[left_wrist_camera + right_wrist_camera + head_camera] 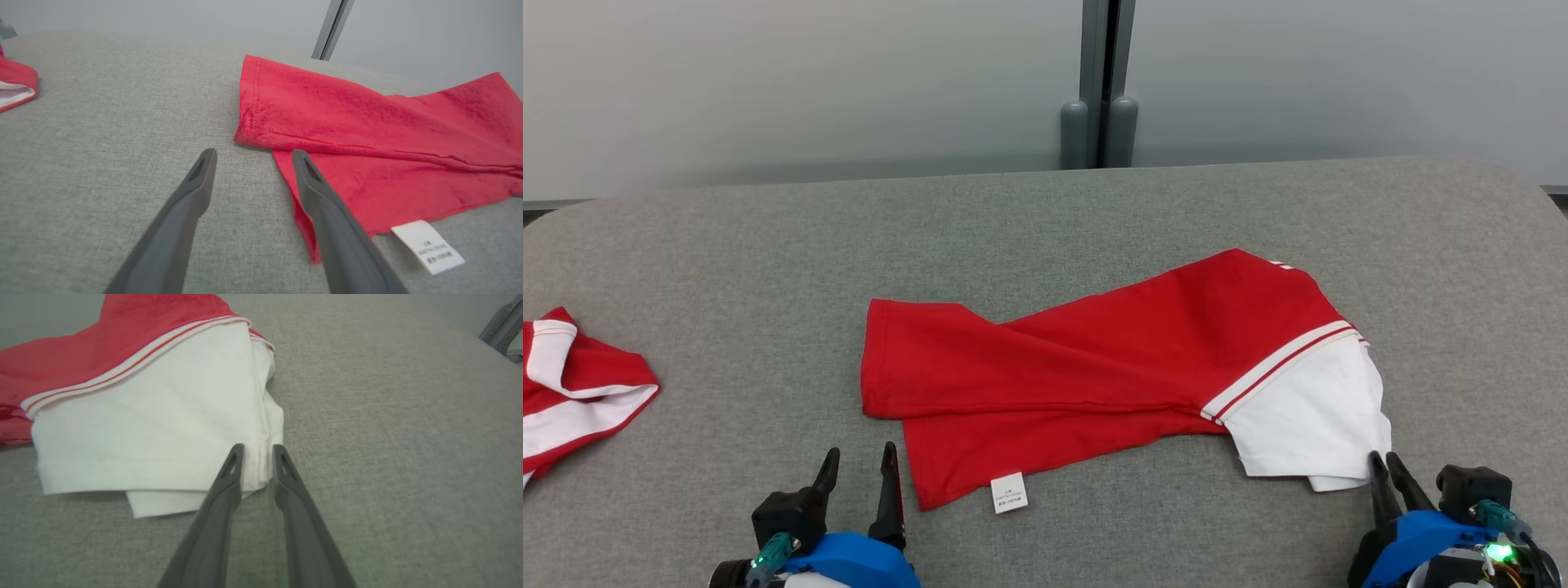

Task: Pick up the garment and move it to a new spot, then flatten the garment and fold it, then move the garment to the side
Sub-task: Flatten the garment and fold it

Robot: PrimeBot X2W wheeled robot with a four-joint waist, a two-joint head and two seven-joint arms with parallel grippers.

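The right hand (1385,459) sat at the lower right of the head view, its two dark fingers drawn narrow, tips at the near corner of the white section (1311,420) of the red garment (1094,351). In the right wrist view the tips (258,446) lay over the white hem's right edge; whether any cloth was caught between them could not be told. It looked placed to take that corner as one end of a two-handed hold.

The left hand (860,451) stood wide at the lower left, holding nothing. In the left wrist view (253,152) one finger crossed the edge of the lower red layer while the other was over bare grey tabletop (1045,220) — a straddle that would suit closing on the hem.

The garment lay across the middle of the tabletop, doubled lengthwise and slanting up toward the right of the head view, its layers offset rather than matched, so flattening seemed unfinished. A white care label (1009,492) stuck out from its near edge, just right of the left hand. A second red-and-white garment (572,384) lay bunched at the far left edge, well apart from both hands.
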